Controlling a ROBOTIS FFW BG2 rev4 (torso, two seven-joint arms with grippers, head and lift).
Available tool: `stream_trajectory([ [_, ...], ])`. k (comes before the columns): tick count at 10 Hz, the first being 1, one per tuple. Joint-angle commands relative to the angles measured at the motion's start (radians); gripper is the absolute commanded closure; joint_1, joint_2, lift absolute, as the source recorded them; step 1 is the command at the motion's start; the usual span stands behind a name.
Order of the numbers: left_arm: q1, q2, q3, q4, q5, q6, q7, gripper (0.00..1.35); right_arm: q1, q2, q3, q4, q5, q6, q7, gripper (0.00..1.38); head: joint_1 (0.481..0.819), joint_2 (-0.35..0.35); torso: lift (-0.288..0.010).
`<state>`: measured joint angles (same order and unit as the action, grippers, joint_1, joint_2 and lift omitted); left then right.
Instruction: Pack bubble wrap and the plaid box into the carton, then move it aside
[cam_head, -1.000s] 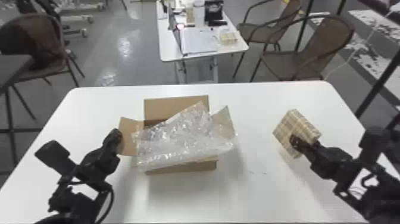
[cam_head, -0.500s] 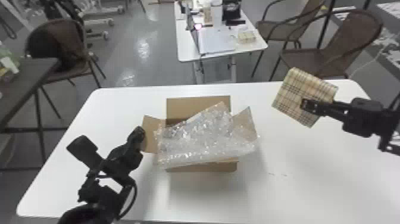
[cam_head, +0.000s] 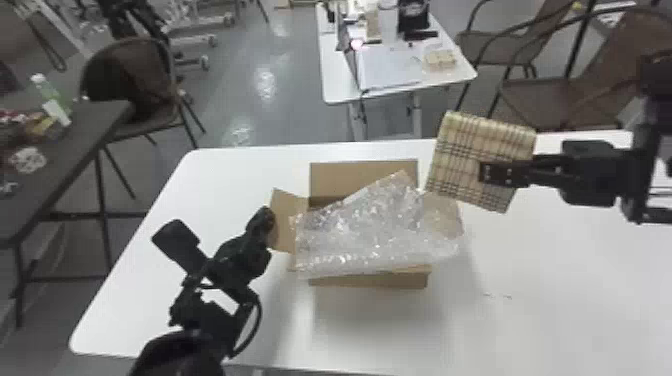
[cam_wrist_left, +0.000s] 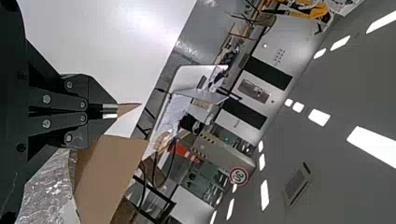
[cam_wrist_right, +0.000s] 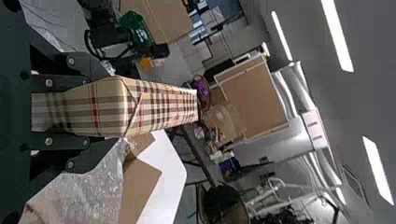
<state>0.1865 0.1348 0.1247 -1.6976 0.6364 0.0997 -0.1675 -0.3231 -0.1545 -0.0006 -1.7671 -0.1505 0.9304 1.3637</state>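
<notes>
Above the white bench (cam_head: 550, 310), I'm clamping the plaid box (cam_head: 467, 150) between the fingers of my right tool (cam_head: 485, 173), holding it near the open carton (cam_head: 372, 281). Bubble wrap (cam_head: 370, 235) is draping over the carton's mouth, hiding the inside. My left tool (cam_head: 266, 218) is resting closed at one flap (cam_head: 289, 225).

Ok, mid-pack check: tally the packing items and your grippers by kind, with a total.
Carton: 1, open
Bubble wrap: 1 sheet, draped over the carton
Plaid box: 1, held by the right gripper
Grippers: 2, that one and the left gripper
Total: 5
</notes>
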Motion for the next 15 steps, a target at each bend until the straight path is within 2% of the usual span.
stream_trajectory([
  [1,-0.010,0.000,-0.017,0.001,0.005,0.000,0.000,1.21,-0.047,-0.030,0.079,0.112,-0.047,-0.038,0.003,1.05,0.695,0.243,-0.102],
  [3,-0.013,-0.001,-0.030,0.003,0.006,0.000,0.000,1.21,-0.110,-0.034,0.159,0.247,-0.075,-0.110,0.003,1.05,0.695,0.251,-0.102],
  [6,-0.022,-0.003,-0.056,0.004,0.009,0.005,0.002,1.21,-0.194,-0.017,0.251,0.406,-0.072,-0.179,0.003,1.05,0.695,0.263,-0.102],
  [7,-0.028,-0.004,-0.068,0.010,0.014,0.005,0.002,1.21,-0.211,-0.010,0.277,0.442,-0.078,-0.183,0.003,0.99,0.695,0.264,-0.102],
  [8,-0.036,-0.006,-0.071,0.018,0.016,0.003,0.002,1.21,-0.214,-0.007,0.283,0.443,-0.070,-0.185,0.003,0.89,0.695,0.264,-0.102],
  [10,-0.032,-0.003,-0.056,0.018,0.023,-0.008,0.002,1.21,-0.211,-0.010,0.277,0.430,-0.027,-0.173,0.003,0.38,0.695,0.266,-0.102],
  [11,-0.030,-0.001,-0.051,0.018,0.023,-0.009,0.002,1.21,-0.202,-0.010,0.264,0.423,-0.027,-0.173,0.003,0.22,0.695,0.268,-0.102],
  [13,-0.030,0.000,-0.043,0.018,0.020,-0.009,0.002,1.21,-0.175,-0.010,0.225,0.397,-0.012,-0.171,0.003,0.11,0.695,0.271,-0.102],
  [15,-0.027,0.000,-0.036,0.018,0.017,-0.011,0.002,1.21,-0.082,0.003,0.108,0.291,-0.004,-0.214,-0.072,0.11,0.695,0.262,-0.102],
])
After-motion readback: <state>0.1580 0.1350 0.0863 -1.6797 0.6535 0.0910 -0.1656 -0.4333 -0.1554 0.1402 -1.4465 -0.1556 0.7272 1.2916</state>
